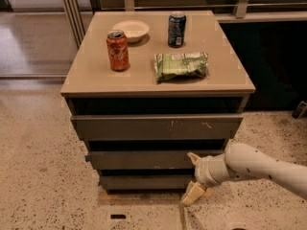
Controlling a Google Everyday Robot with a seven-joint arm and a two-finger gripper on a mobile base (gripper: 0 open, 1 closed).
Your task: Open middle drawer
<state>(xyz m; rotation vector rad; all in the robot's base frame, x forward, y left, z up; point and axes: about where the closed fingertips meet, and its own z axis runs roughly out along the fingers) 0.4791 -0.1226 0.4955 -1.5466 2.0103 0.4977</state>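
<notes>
The middle drawer (pixel 144 159) is a plain dark-grey front, second of three in the low cabinet, with a small blue bit at its left end. It looks shut, in line with the fronts above and below. My gripper (pixel 191 175) comes in from the right on a white arm and sits right at the drawer's right part. Its fingers are spread: one fingertip (pixel 194 157) is level with the drawer front, the other (pixel 192 194) hangs low by the bottom drawer (pixel 144 181).
The top drawer (pixel 158 127) is wider, with pale scratch marks. On the cabinet top (pixel 96 75) stand a red can (pixel 118 50), a white bowl (pixel 130 29), a dark can (pixel 176 29) and a green chip bag (pixel 181 65). Speckled floor surrounds the cabinet; a dark cabinet stands at right.
</notes>
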